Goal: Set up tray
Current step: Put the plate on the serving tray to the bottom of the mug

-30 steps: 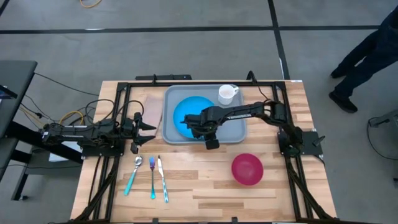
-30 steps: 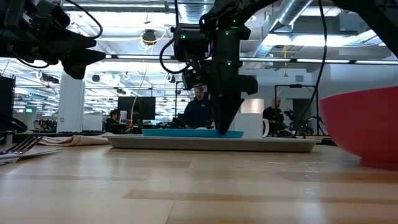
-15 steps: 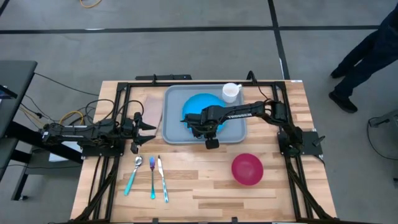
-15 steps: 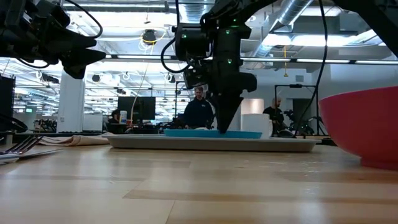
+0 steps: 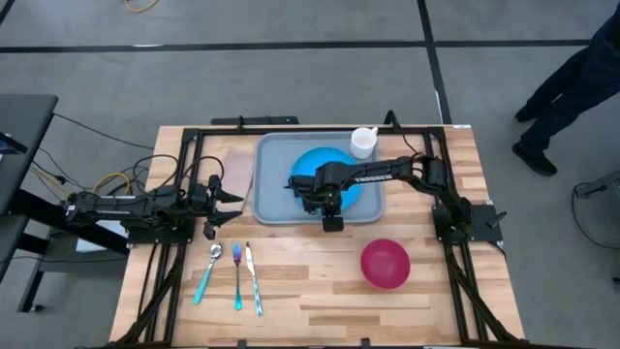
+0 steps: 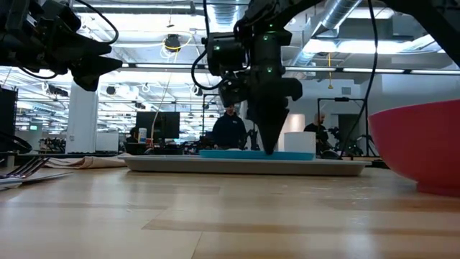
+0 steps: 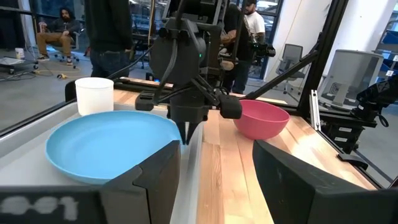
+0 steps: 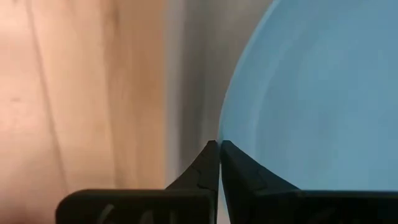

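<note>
your right gripper [image 5: 326, 199] has its jaws pressed together at the blue plate [image 5: 334, 167] rim, nudging it across the tray [image 5: 267, 194] mid-desk. go slow near the mug [image 5: 363, 142]. left gripper [image 5: 229, 201] waits, jaws spread.

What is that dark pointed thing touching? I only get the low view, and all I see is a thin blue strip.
Observer: That is the right arm's fingers, shut together, with their tips at the edge of a round blue plate.
Visitor: Where is the plate?
Observer: It lies inside the grey tray, toward the far right corner, next to a white cup.
Visitor: And the red shape on my right?
Observer: A pink bowl, standing on the table outside the tray.
</note>
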